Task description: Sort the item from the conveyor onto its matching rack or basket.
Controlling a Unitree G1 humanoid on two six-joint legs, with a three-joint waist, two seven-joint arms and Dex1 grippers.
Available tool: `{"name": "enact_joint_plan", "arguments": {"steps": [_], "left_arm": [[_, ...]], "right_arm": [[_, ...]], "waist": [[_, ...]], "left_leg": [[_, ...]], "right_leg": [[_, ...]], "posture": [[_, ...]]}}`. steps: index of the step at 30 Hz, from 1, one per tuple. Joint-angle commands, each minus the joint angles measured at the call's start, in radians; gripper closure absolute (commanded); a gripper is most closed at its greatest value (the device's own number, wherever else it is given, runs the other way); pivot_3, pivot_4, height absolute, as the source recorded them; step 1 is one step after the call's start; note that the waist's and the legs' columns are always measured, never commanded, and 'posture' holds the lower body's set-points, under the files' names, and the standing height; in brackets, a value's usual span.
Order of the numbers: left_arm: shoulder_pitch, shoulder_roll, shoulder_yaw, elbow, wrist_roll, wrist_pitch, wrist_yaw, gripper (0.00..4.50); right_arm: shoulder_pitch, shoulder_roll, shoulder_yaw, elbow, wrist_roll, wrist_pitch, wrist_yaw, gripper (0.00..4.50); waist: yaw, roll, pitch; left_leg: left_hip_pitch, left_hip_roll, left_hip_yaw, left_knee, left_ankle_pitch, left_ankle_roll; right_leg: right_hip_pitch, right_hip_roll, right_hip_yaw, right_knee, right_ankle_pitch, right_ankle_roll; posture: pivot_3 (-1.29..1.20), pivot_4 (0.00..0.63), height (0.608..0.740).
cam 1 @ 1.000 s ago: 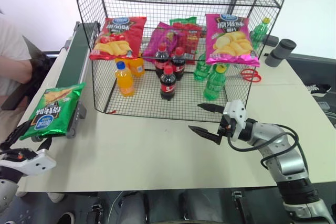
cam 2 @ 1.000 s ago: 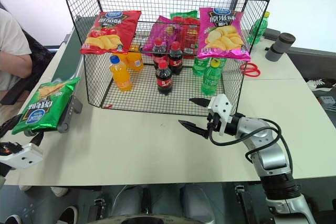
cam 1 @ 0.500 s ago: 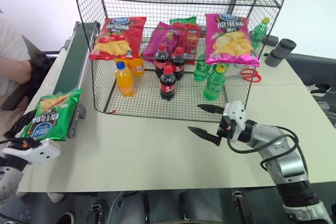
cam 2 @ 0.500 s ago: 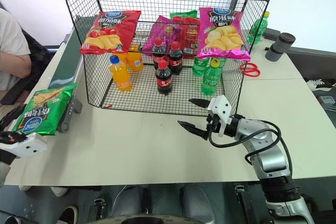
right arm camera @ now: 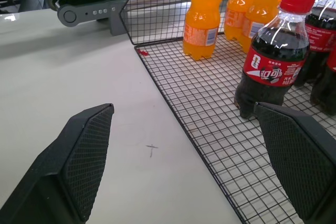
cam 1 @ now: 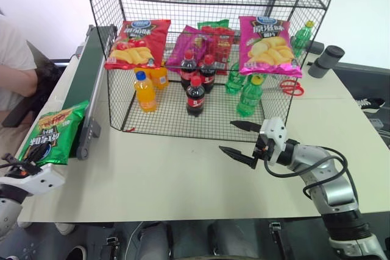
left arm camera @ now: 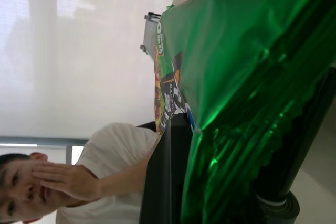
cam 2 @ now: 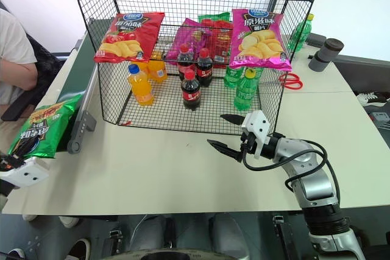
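Green chip bag at the near end of the conveyor, off its left rail, lower edge pinched in the left hand, fingers clamped shut on the foil. Left hand low at the table's left corner, pointing forward and level. Right hand above the table, just before the wire rack, level, aimed leftward, fingers spread wide, holding nothing.

glossy foil chip bag, wire-mesh rack
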Motion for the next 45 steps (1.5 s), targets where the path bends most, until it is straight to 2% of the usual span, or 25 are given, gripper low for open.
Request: {"name": "enact_joint_plan", "arguments": {"steps": [1,3,7,12,15,17,21,23,27,29,32,35,38,45], "left_arm": [[-0.002,0.008,0.078,-0.058,-0.121,-0.007,-0.047,4.47],[-0.019,0.022,0.102,-0.092,-0.223,-0.030,-0.108,4.47],[-0.043,0.074,0.135,-0.197,-0.517,-0.070,-0.325,4.47],[0.041,0.104,0.204,-0.311,-0.932,0.024,-0.677,4.47],[0.106,0.119,0.250,-0.398,-1.136,0.177,-0.890,4.47],[0.116,0.139,0.275,-0.467,-1.249,0.318,-0.966,4.47],[0.068,0.174,0.247,-0.638,-1.450,0.598,-0.982,4.47],[0.057,0.202,0.228,-0.732,-1.616,0.774,-0.970,4.47],[-0.061,0.232,0.141,-0.758,-1.879,1.031,-0.978,4.47],[-0.137,0.236,0.072,-0.724,-1.934,1.136,-1.020,4.47],[-0.307,0.185,-0.040,-0.645,-1.927,1.221,-1.035,4.47],[-0.496,0.135,-0.135,-0.552,-1.993,1.363,-1.053,4.47],[-0.629,0.070,-0.220,-0.460,-1.976,1.477,-1.096,4.47],[-0.877,-0.091,-0.357,-0.261,-1.916,1.700,-1.222,4.47]], "right_arm": [[-0.007,-0.008,-0.024,-0.019,0.012,-0.014,0.004,0.00],[-0.007,-0.008,-0.028,-0.014,0.015,-0.013,0.006,0.00],[-0.009,-0.017,-0.042,0.010,0.014,-0.025,0.016,0.00],[-0.021,-0.030,-0.066,0.046,0.018,-0.036,0.030,0.00],[-0.029,-0.035,-0.077,0.076,0.016,-0.049,0.041,0.00],[-0.032,-0.037,-0.082,0.088,0.015,-0.055,0.048,0.00],[-0.034,-0.041,-0.099,0.093,0.031,-0.046,0.050,0.00],[-0.021,-0.049,-0.117,0.074,0.049,-0.030,0.051,0.00],[0.038,-0.080,-0.190,-0.015,0.155,0.077,0.051,0.00],[0.086,-0.110,-0.236,-0.077,0.225,0.144,0.061,0.00],[0.176,-0.160,-0.314,-0.157,0.323,0.236,0.076,0.00],[0.269,-0.210,-0.460,-0.222,0.544,0.398,0.078,0.00],[0.327,-0.237,-0.537,-0.276,0.676,0.485,0.074,0.00],[0.279,-0.196,-0.466,-0.389,0.666,0.483,-0.035,0.00]], "waist": [[0.000,0.000,0.000],[0.002,0.000,0.000],[0.003,-0.001,-0.001],[-0.010,0.001,0.001],[-0.017,0.002,0.001],[-0.018,0.002,0.001],[-0.005,0.002,0.001],[-0.001,0.002,0.001],[0.004,0.004,0.003],[0.003,0.007,0.005],[0.002,0.009,0.006],[0.005,0.009,0.007],[0.004,0.009,0.007],[0.000,0.007,0.007]], "left_leg": [[0.000,0.000,0.000,0.000,0.000,0.000],[0.000,0.000,0.000,0.000,0.000,0.000],[0.000,0.000,0.000,0.000,0.000,0.000],[0.000,0.000,0.001,0.000,0.000,0.000],[0.000,0.000,0.001,0.000,0.000,0.000],[0.000,0.000,0.000,0.000,0.000,0.000],[0.001,0.000,-0.001,0.002,0.000,0.000],[0.001,0.000,-0.001,0.003,0.000,0.000],[-0.001,0.000,-0.002,0.002,0.000,0.000],[-0.001,0.000,-0.002,0.002,0.000,0.000],[0.000,0.000,-0.003,0.002,0.000,-0.001],[0.000,-0.002,-0.003,0.002,0.001,-0.001],[0.000,-0.002,-0.003,0.003,0.001,-0.001],[-0.001,-0.003,-0.004,0.003,0.001,-0.002]], "right_leg": [[0.000,0.000,0.000,0.000,0.000,0.000],[0.000,0.000,0.000,0.000,0.000,0.000],[0.000,-0.001,-0.001,0.000,0.000,0.000],[0.000,-0.001,-0.001,0.000,0.000,0.000],[-0.001,0.000,-0.001,0.000,0.000,0.000],[0.000,0.001,-0.001,0.000,0.000,0.000],[0.002,0.002,-0.001,0.000,0.000,0.000],[0.002,0.002,-0.001,0.000,0.000,0.000],[0.001,0.003,-0.001,-0.001,0.000,0.000],[0.001,0.004,-0.001,-0.001,0.000,0.000],[0.001,0.005,0.000,-0.001,0.000,0.000],[0.001,0.007,0.000,-0.001,0.000,0.000],[0.002,0.006,0.000,-0.001,0.000,0.000],[0.000,0.008,0.000,0.000,0.000,0.000]], "posture": [[0.00,0.150,0.740],[0.00,0.150,0.740],[0.00,0.150,0.740],[0.00,0.150,0.740],[0.00,0.150,0.740],[0.00,0.150,0.740],[0.00,0.150,0.740],[0.00,0.150,0.740],[0.00,0.150,0.740],[0.00,0.150,0.740],[0.00,0.150,0.740],[0.00,0.150,0.740],[0.00,0.150,0.740],[0.00,0.150,0.740]]}}
